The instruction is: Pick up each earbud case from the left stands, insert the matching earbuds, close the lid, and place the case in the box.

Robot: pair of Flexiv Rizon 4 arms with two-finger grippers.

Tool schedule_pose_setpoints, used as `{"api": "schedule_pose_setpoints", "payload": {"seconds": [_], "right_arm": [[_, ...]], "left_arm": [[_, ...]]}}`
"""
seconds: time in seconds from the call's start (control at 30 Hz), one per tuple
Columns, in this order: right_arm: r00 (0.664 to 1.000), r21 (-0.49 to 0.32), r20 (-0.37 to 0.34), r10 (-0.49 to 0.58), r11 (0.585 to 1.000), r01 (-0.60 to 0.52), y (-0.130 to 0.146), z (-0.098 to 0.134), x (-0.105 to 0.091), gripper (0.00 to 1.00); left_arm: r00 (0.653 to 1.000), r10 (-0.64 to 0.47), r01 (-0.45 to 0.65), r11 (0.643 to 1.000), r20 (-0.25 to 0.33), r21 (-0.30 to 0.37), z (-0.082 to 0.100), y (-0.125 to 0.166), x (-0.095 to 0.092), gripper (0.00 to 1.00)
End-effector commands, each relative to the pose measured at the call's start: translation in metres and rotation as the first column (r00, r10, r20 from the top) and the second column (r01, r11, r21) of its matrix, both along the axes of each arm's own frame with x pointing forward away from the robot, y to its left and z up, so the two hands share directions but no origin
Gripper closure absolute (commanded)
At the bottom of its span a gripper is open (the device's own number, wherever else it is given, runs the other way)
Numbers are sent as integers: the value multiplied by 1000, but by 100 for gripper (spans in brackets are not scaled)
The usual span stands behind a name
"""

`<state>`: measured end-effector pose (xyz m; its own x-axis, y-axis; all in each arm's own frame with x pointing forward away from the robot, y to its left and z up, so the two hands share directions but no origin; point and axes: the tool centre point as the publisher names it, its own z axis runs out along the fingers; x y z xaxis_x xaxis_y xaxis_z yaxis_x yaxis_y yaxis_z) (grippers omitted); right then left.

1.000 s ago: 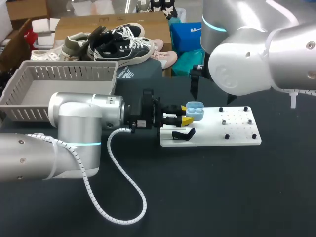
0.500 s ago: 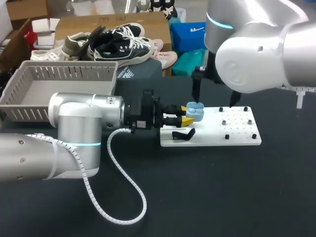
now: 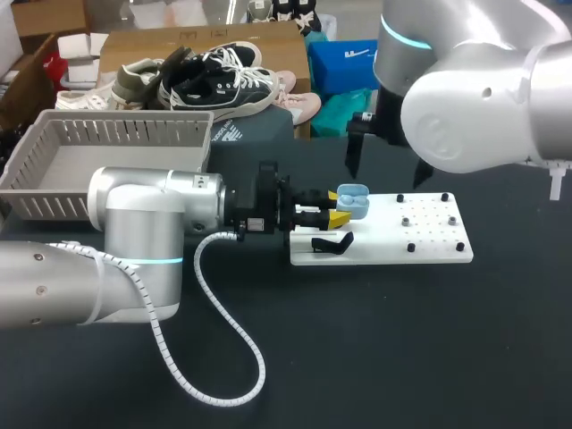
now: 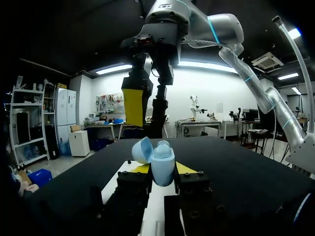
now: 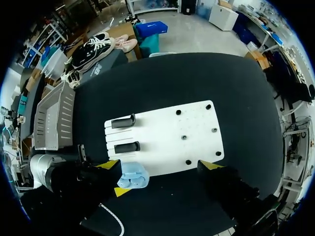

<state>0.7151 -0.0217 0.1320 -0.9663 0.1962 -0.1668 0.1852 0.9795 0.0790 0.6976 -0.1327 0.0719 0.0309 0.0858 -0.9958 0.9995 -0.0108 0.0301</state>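
Observation:
A light blue earbud case with its lid open is held at the left end of the white board. My left gripper is shut on it from both sides. In the left wrist view the earbud case sits between the yellow fingertips. My right gripper hangs above the board, wide open and empty. In its own view the right gripper looks straight down, with the earbud case near one of its fingertips. Earbuds are in the case.
Two black stands sit on the left part of the white board, which carries small black pegs to the right. A grey slatted basket stands at the back left. A white cable loops on the black table.
My right arm has shifted a little to the right above the board. The left gripper and the case have stayed still.

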Motion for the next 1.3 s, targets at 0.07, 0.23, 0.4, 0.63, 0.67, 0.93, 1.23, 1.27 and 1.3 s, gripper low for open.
{"api": "schedule_pose_setpoints", "payload": {"seconds": [0.07, 0.23, 0.4, 0.63, 0.67, 0.93, 1.23, 1.27, 1.3], "right_arm": [[1000, -10, -11, 2, 1000, -2, 3, -12, 12, 0], [1000, -17, -20, 2, 1000, -2, 4, -20, 22, 0], [1000, -18, -23, -5, 1000, 5, 3, -24, 28, 0], [998, -25, -58, -7, 1000, 6, -1, -34, 22, 0], [998, -25, -60, -7, 1000, 5, -1, -35, 20, 0], [998, -1, -64, 1, 1000, -1, -4, -24, 3, 0], [996, 9, -85, 22, 1000, -21, -4, -21, -13, 0], [997, 9, -74, 22, 1000, -22, -4, -20, -13, 0], [998, 11, -61, 20, 1000, -19, -4, -19, -13, 0]], "left_arm": [[1000, 4, -4, 1000, 1, -1, 0, 0, -1, 100], [1000, 4, -4, 1000, 1, -1, 0, 0, -1, 100], [1000, 4, -4, 1000, 1, -1, 0, 0, -1, 100], [1000, 4, -4, 1000, 1, -1, 0, 0, -1, 100], [1000, 4, -4, 1000, 1, -1, 0, 0, -1, 100], [1000, 4, -4, 1000, 1, -1, 0, 0, -1, 100], [1000, 4, -4, 1000, 1, -1, 0, 0, -1, 100], [1000, 4, -4, 1000, 1, -1, 0, 0, -1, 100], [1000, 4, -4, 1000, 1, -1, 0, 0, -1, 100]]}}
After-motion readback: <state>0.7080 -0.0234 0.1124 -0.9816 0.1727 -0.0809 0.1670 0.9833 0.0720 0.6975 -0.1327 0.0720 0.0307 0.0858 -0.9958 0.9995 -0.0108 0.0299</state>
